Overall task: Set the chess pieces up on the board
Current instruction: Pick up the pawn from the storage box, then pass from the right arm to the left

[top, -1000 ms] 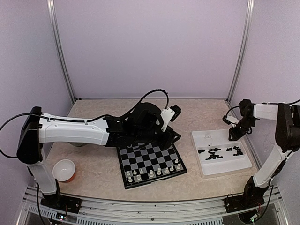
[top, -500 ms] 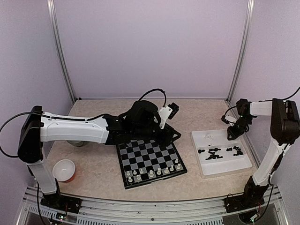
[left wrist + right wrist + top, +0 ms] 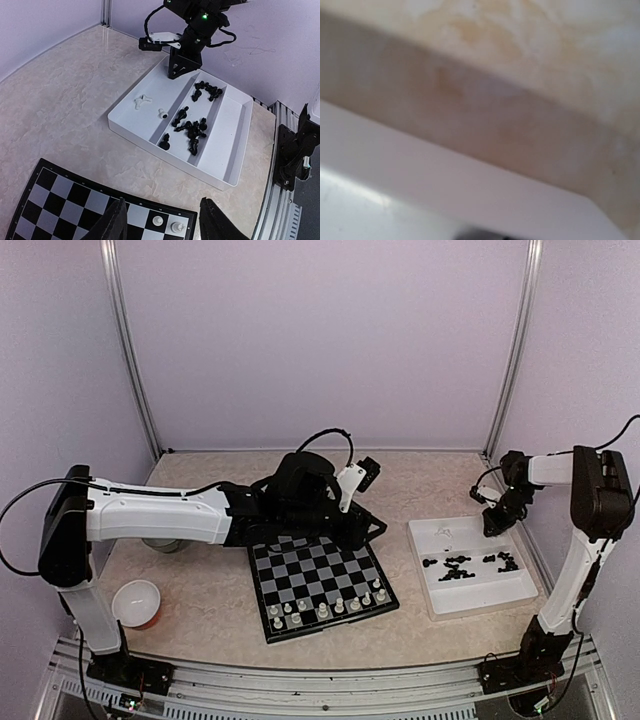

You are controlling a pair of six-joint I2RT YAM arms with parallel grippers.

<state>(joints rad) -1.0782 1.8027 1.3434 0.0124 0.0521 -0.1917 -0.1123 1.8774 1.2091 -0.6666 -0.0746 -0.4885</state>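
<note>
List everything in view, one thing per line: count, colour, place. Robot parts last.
flat square chessboard of black and grey checks: one, black and grey, middle of the table
tiny cream-white chess pieces: roughly ten, cream-white, on the board's near rows
shallow white rectangular tray: one, white, right of the board
tiny black chess pieces: many, black, two clusters inside the tray
small white bits: two, white, in the tray, apart from the black ones
round bowl: one, white inside, orange outside, front left
beige marbled table: one, beige, under everything
left arm: one, white and black, reaching to the board's far edge
left claw: open, empty
right arm: one, black and white, far right
right claw: at the tray's far edge, opening unclear
</note>
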